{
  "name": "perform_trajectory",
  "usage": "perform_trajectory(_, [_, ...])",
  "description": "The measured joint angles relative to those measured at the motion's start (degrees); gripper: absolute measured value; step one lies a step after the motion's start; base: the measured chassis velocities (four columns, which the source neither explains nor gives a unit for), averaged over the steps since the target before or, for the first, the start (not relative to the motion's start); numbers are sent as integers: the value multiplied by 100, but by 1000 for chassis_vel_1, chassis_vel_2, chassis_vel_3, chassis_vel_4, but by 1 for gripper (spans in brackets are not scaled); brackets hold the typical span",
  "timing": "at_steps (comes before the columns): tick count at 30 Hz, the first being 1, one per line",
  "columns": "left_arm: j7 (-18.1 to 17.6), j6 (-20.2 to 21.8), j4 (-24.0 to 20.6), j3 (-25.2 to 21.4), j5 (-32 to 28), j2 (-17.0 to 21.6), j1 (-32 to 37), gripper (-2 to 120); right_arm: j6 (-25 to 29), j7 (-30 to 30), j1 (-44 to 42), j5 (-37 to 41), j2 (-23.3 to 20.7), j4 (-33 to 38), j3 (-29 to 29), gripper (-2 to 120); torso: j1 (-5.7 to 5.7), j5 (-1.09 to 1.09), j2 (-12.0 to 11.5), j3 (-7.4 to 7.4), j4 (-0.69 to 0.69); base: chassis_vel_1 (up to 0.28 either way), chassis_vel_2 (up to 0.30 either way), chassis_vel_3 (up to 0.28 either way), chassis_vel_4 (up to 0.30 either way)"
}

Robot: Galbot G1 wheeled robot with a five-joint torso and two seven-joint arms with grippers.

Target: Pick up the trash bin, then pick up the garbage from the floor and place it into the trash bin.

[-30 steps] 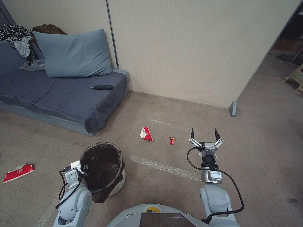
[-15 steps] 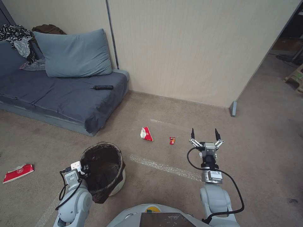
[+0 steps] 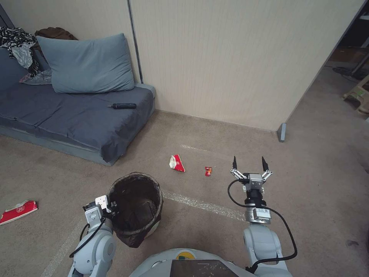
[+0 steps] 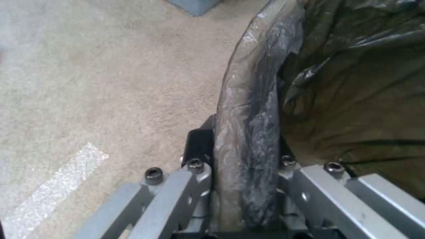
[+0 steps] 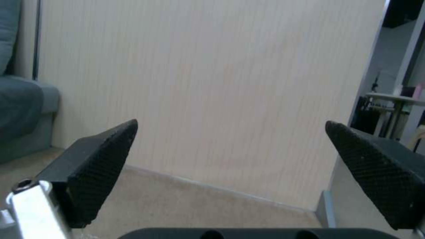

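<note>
Nearest, the left pincer [image 3: 112,204] is pinching the near-left rim of the trash bin [image 3: 135,209]; the left wrist view shows its metal fingers [image 4: 195,172] pressed against either side of the rim, which is wrapped in a crinkled, glossy dark bag. The bin is round, its white plastic wall peeking out below the loose brown-black liner that folds over the lip and sags inside. It sits in front of the robot, left of centre, over short-pile beige carpet [image 3: 315,184], just beside a pale, glittery strip of tape [image 3: 200,205] that runs across the floor.

To the right, the right pincer [image 3: 248,163] is held out over the carpet with its two pointed black fingers [image 5: 106,159] spread wide and holding nothing; their inner faces are finely knurled.

Beyond the tape lie two pieces of garbage: a crumpled red-and-white wrapper [image 3: 177,163], roughly triangular, and near it to the right a tiny red scrap [image 3: 208,171]. A flatter red-and-white packet [image 3: 18,211] lies well apart at the far left.

Farther back stand a low sofa [image 3: 69,119] in grey-blue fabric with a plump cushion [image 3: 86,63], a slim black cylindrical object [image 3: 122,105] on the seat, and a ribbed cream wall panel [image 3: 230,57].
</note>
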Motion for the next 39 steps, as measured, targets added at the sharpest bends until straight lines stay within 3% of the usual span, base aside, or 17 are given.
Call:
perform_trajectory(11, [9, 70, -368, 142, -18, -14, 89, 8, 4, 12, 1, 0, -1, -4, 2, 100, 0, 10, 0, -3, 1, 0, 0, 0, 0])
perform_trajectory(25, [-48, 3, -455, 202, -28, -8, 94, 7, -81, -94, -5, -140, -1, 29, 64, 100, 0, 16, 1, -4, 3, 0, 0, 0, 0])
perform_trajectory(39, [255, -285, -709, 270, 150, 7, 179, 4, 147, 4, 123, 56, -1, -8, -2, 100, 0, 13, 1, -3, 3, 0, 0, 0, 0])
